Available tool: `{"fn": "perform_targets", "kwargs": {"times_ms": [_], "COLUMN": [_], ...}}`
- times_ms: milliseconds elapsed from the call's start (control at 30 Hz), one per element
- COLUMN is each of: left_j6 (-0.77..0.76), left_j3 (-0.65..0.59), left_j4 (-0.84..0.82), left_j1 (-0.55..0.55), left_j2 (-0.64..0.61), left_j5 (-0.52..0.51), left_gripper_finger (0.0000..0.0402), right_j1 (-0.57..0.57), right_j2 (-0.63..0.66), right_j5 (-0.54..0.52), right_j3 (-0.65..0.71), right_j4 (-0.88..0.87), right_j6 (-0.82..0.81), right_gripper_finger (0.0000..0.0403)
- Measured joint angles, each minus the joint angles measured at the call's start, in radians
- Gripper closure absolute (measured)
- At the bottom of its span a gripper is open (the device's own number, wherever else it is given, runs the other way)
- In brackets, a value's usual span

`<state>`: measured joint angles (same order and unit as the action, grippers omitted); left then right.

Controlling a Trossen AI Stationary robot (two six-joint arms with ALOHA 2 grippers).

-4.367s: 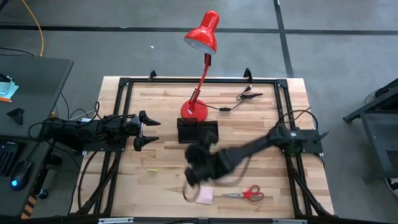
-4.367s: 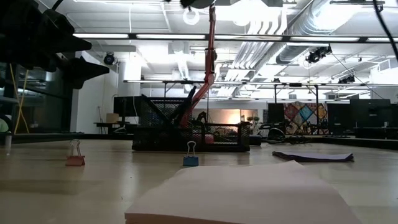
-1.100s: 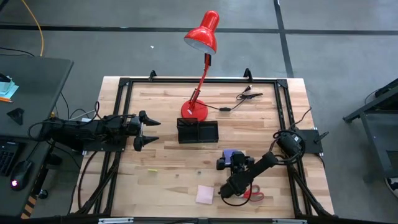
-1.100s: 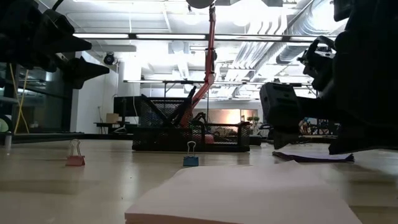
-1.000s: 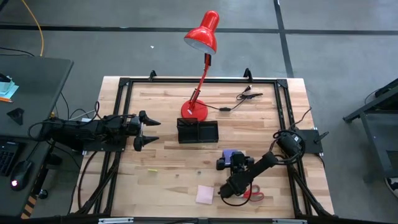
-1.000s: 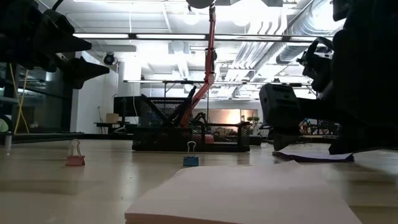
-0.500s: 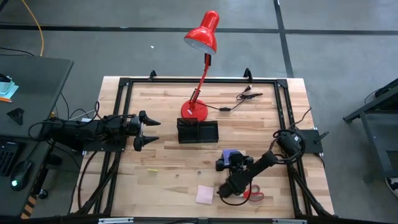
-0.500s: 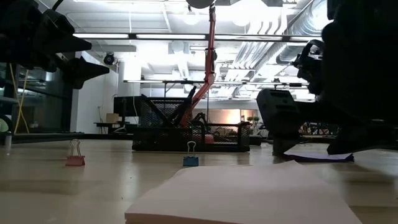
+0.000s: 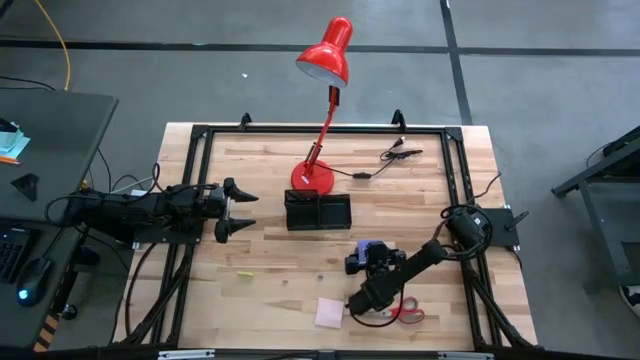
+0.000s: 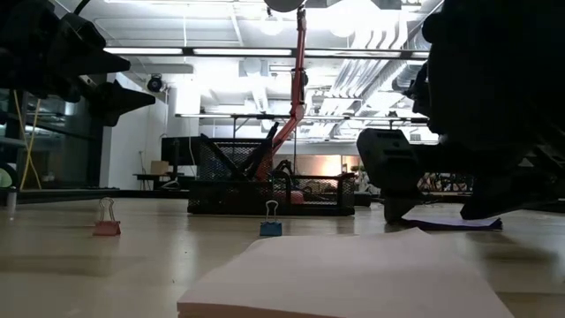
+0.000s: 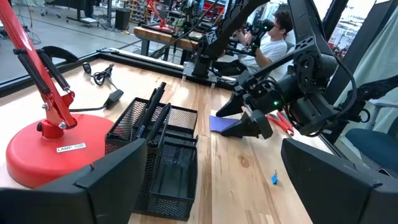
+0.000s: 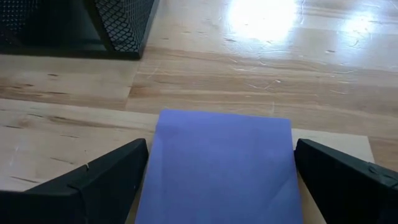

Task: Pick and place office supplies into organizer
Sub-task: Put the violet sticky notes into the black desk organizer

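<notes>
Purple sticky-note pad (image 12: 222,163) lies flat on the wooden table (image 9: 270,280) between the right gripper (image 12: 217,177)'s wide-spread fingers, its edges square to them, with the black mesh organizer (image 9: 318,211) beyond, pens (image 11: 157,111) lying lengthwise inside, and the left gripper (image 9: 236,208) open at the table's side

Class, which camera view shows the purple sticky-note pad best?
The right wrist view: the purple sticky-note pad fills the frame between the open right gripper fingers. The high view mostly hides it under the arm, the low view shows a thin edge, and the left wrist view shows a small patch.
</notes>
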<state>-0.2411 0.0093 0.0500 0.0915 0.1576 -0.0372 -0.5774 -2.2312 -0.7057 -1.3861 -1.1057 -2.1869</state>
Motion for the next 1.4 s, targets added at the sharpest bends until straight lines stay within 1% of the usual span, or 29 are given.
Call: {"fn": "perform_targets", "kwargs": {"times_ms": [200, 433, 633, 833, 933, 1200, 1400], "left_j6": [0.0, 0.0, 0.0, 0.0, 0.0, 0.0, 0.0], "left_j3": [0.0, 0.0, 0.0, 0.0, 0.0, 0.0, 0.0], "left_j4": [0.0, 0.0, 0.0, 0.0, 0.0, 0.0, 0.0], "left_j1": [0.0, 0.0, 0.0, 0.0, 0.0, 0.0, 0.0], "left_j2": [0.0, 0.0, 0.0, 0.0, 0.0, 0.0, 0.0], "left_j5": [0.0, 0.0, 0.0, 0.0, 0.0, 0.0, 0.0], "left_gripper_finger": [0.0043, 0.0043, 0.0043, 0.0043, 0.0043, 0.0043, 0.0043], "right_j1": [0.0, 0.001, 0.003, 0.011, 0.019, 0.023, 0.023], "right_j2": [-0.002, -0.003, -0.003, -0.003, -0.002, -0.001, -0.005], "right_j5": [0.004, 0.004, 0.03, 0.03, 0.04, 0.038, 0.015], "right_j3": [0.0, 0.0, 0.001, 0.001, 0.0, 0.0, -0.026], "right_j4": [-0.002, -0.013, 0.007, 0.006, 0.005, 0.02, -0.001], "right_j6": [-0.005, -0.068, 0.018, 0.012, 0.01, 0.025, 0.021], "right_gripper_finger": [0.0004, 0.001, 0.0022, 0.0026, 0.0039, 0.0089, 0.0106]}}
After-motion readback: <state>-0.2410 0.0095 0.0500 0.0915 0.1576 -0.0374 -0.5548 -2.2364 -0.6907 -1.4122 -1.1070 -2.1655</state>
